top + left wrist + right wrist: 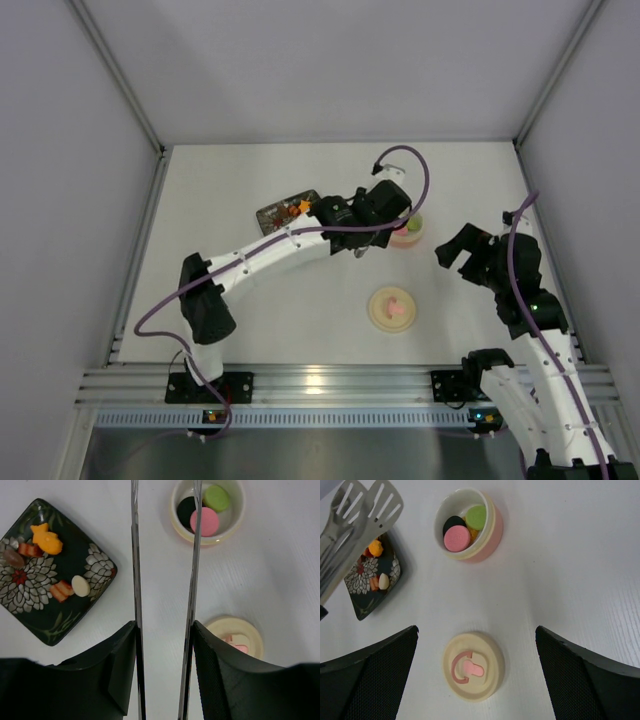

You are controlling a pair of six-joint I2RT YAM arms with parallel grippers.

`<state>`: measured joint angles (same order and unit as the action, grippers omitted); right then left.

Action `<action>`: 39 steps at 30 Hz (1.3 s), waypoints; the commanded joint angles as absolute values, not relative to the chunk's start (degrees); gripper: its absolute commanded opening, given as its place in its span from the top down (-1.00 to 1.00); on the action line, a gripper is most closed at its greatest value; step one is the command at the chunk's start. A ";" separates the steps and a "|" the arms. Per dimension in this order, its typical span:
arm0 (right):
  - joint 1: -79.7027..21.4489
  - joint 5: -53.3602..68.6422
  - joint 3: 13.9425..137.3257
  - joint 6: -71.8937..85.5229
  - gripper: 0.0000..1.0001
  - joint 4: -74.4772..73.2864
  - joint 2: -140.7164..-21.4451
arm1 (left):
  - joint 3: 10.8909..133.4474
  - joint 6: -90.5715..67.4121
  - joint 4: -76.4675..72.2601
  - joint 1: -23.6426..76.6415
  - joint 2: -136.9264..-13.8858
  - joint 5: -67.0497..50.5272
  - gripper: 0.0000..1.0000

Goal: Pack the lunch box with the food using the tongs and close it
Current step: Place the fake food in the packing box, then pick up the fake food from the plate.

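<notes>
My left gripper [164, 625] is shut on the silvery tongs [135, 580], one finger pressing each arm. The slotted tips of the tongs [365, 507] hover between the plate and the lunch box, with nothing seen between them. The pink-sided lunch box [490, 530] stands open with pink, green and black food [204, 521] inside. More food lies on the dark floral plate [75, 550], including an orange fish [47, 538] and a cream oval [80, 585]. The cream lid [474, 666] with its pink knob lies on the table. My right gripper [476, 630] hangs open to the right of the lid.
The dark floral plate [285, 212] sits left of the lunch box [410, 230], and the lid [392, 308] lies nearer the arm bases. My left arm reaches across the middle of the table. Grey walls enclose the white table on three sides.
</notes>
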<state>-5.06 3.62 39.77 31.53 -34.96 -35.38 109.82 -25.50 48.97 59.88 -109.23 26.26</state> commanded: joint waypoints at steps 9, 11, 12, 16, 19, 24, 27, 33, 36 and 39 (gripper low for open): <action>-4.04 5.71 38.50 32.17 -0.99 -31.29 -35.07 | 83.61 -33.22 45.27 46.77 -87.81 27.79 -0.04; -4.13 6.24 38.23 32.34 -0.99 -30.85 -35.33 | 81.66 -32.87 43.69 44.48 -87.45 26.37 -0.04; -4.13 6.50 38.06 32.60 -0.99 -30.50 -35.51 | 81.22 -32.78 43.07 43.78 -87.45 24.89 -0.04; -4.13 6.68 38.06 32.52 -0.99 -30.50 -35.68 | 80.24 -31.82 41.49 42.72 -89.47 23.38 -0.03; -4.04 6.59 38.06 32.43 -0.99 -30.59 -35.68 | 80.07 -31.73 40.52 42.10 -90.87 22.50 -0.02; -4.13 6.42 37.88 32.26 -0.99 -30.67 -35.60 | 79.98 -31.99 40.08 41.49 -92.72 21.89 -0.02; -4.13 6.33 37.71 32.26 -0.99 -30.67 -35.60 | 79.89 -32.34 40.08 41.05 -93.34 21.88 -0.02; -4.13 6.33 37.62 32.08 -0.99 -30.50 -35.68 | 79.80 -31.73 38.94 39.99 -94.74 21.10 -0.02; -4.13 6.15 37.53 31.99 -0.99 -30.50 -35.77 | 79.89 -31.38 38.41 39.38 -95.71 20.13 -0.02; -4.13 6.15 37.71 31.99 -0.99 -30.50 -35.86 | 79.89 -31.03 37.80 38.76 -96.59 18.81 -0.02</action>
